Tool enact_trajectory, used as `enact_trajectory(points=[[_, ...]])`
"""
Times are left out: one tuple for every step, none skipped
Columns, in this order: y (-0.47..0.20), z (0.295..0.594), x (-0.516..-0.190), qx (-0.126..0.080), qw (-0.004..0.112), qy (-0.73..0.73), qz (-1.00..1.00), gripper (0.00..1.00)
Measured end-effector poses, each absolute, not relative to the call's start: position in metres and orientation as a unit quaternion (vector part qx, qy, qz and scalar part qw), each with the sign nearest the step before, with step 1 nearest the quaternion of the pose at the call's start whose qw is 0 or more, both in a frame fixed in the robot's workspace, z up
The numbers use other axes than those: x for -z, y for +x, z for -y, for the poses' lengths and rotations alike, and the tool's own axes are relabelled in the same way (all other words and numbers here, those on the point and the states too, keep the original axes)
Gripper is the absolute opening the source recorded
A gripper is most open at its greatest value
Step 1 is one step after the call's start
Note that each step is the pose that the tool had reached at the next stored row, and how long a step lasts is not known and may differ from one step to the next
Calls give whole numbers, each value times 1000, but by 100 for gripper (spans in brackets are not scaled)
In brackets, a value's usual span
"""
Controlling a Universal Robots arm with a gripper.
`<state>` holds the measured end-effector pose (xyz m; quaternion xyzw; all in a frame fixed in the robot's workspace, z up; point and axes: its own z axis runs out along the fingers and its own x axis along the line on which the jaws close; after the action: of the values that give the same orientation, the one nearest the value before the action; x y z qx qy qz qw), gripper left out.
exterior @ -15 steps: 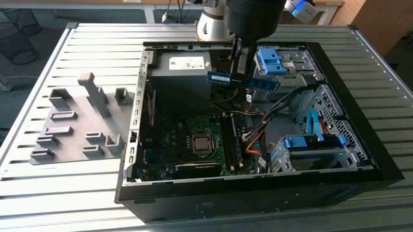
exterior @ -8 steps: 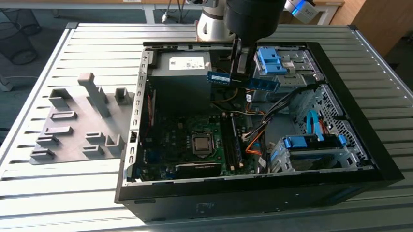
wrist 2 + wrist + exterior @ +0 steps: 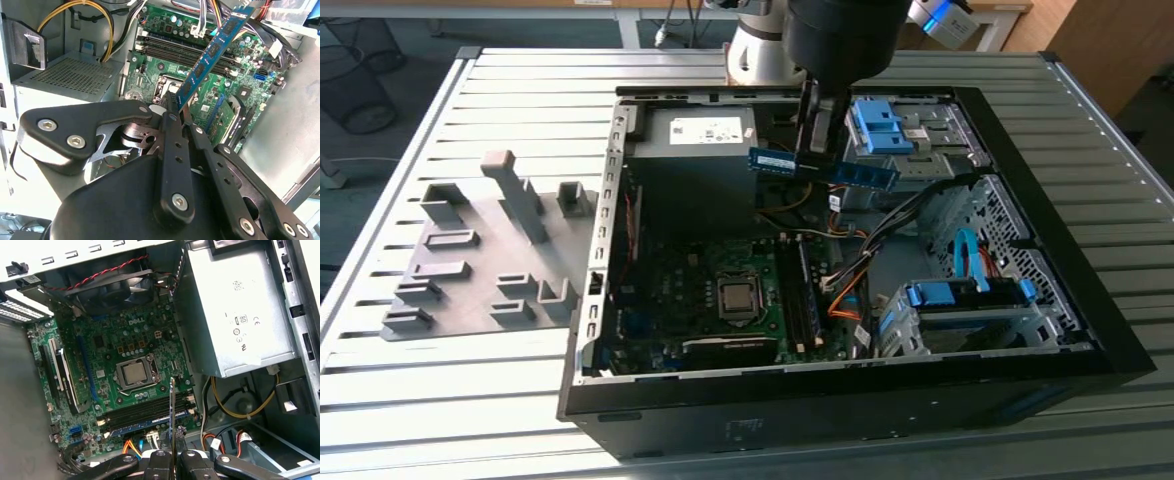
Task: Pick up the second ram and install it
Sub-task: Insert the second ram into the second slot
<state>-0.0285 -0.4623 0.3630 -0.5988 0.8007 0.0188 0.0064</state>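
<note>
Gripper [image 3: 175,117] jaws clamp the second ram [image 3: 212,52] above the motherboard [image 3: 100,360]; exterior view shows its label [image 3: 774,160]

slatted metal table [image 3: 480,420] | open computer case [image 3: 854,400] | grey fixture blocks [image 3: 480,260]

Your claw [image 3: 817,152] hangs above the open case [image 3: 1067,300], clear air beneath down to the motherboard [image 3: 125,375]. The power supply [image 3: 235,315] walls one side; loose cables [image 3: 847,270] and the drive cage [image 3: 961,320] crowd the other.
</note>
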Motion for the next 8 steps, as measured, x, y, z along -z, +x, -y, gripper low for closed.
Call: enact_trajectory(points=[[-28,462,-363,-19,6,-597,-802,14],[-28,462,-363,-19,6,-595,-803,14],[-28,462,-363,-19,7,-593,-805,14],[-28,462,-363,-19,7,-590,-808,14],[-28,462,-363,-19,7,-585,-811,14],[-28,462,-362,-19,7,-580,-814,14],[-28,462,-362,-19,7,-575,-818,14],[-28,462,-362,-19,7,-569,-822,14]])
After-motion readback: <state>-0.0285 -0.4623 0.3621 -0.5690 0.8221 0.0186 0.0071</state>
